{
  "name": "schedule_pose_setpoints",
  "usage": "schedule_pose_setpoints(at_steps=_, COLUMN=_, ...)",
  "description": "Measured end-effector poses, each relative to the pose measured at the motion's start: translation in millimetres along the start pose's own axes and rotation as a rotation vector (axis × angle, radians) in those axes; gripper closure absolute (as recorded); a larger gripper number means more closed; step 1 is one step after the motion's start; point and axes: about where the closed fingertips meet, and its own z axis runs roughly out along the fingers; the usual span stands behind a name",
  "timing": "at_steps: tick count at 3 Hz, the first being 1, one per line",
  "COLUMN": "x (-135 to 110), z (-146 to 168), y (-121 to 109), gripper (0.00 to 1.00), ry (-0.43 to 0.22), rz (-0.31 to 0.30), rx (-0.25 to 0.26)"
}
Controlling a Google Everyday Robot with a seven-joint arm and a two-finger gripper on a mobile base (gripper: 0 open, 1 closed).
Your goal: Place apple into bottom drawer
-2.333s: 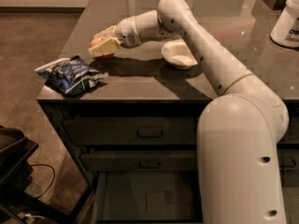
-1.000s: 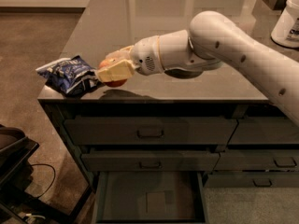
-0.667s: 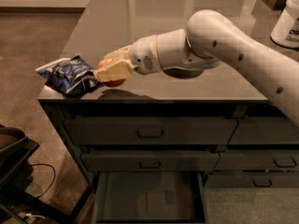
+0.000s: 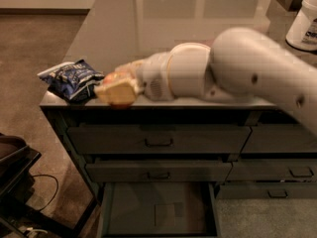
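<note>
the bottom drawer (image 4: pixel 158 209) stands pulled open, below the hand (image 4: pixel 120 87) and a little to its right; its grey floor shows a faint square mark. the hand is closed on the apple (image 4: pixel 117 95), at the front edge of the worktop (image 4: pixel 114 29), with a blue chip bag (image 4: pixel 74 78) just left of it. compared with a second ago, the hand is higher. its fingers are hard to make out and cover part of the apple.

Dim warm light; glare behind gripper (image 4: pixel 119 87) at countertop (image 4: pixel 148 31) edge.
</note>
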Motion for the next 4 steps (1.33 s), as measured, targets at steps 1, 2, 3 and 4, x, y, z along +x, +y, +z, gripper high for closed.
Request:
schedule_pose_setpoints(at_steps=1, x=32, z=-13, y=35, gripper=1.0, ry=0.009, rz=0.041, rx=0.103)
schedule_pose_setpoints(at_steps=2, x=67, z=-32, y=32, gripper=1.0, ry=0.036, rz=0.102, rx=0.153)
schedule_pose_setpoints(at_steps=3, x=66, z=-33, y=32, gripper=1.0, ry=0.037, rz=0.1, rx=0.154)
schedule_pose_setpoints(at_steps=4, x=79, z=-28, y=31, gripper=1.0, ry=0.064, rz=0.107, rx=0.168)
